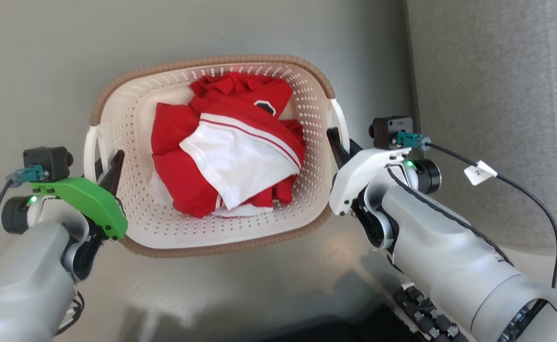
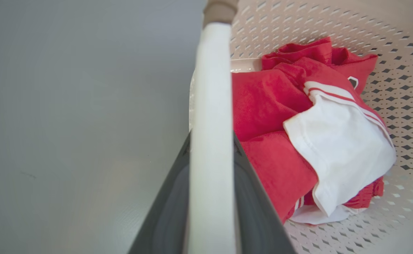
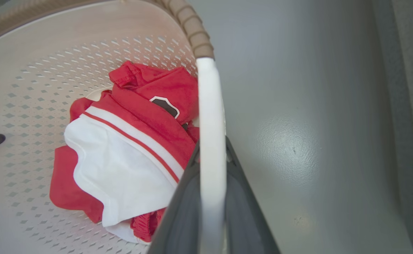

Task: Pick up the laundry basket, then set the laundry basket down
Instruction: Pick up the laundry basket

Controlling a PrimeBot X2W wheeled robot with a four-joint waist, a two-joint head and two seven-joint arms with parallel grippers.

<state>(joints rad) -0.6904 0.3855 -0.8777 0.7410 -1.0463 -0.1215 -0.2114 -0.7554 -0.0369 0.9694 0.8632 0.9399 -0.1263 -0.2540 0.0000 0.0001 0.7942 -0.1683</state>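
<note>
The laundry basket point(image 1: 221, 61), cream and perforated with a brown rim, lies between my two arms over the grey floor. It holds red and white clothes point(image 1: 226, 142). My left gripper point(image 1: 110, 166) is shut on the basket's left white handle point(image 2: 211, 106), one dark finger point(image 2: 167, 204) on each side of the bar. My right gripper point(image 1: 338, 142) is shut on the right white handle point(image 3: 210, 106) in the same way. I cannot tell whether the basket rests on the floor or hangs just above it.
A grey textured surface point(image 1: 497, 95) rises along the right side, close to my right arm. A black cable with a white tag point(image 1: 480, 172) hangs from the right wrist. My dark base point(image 1: 354, 327) shows at the bottom edge.
</note>
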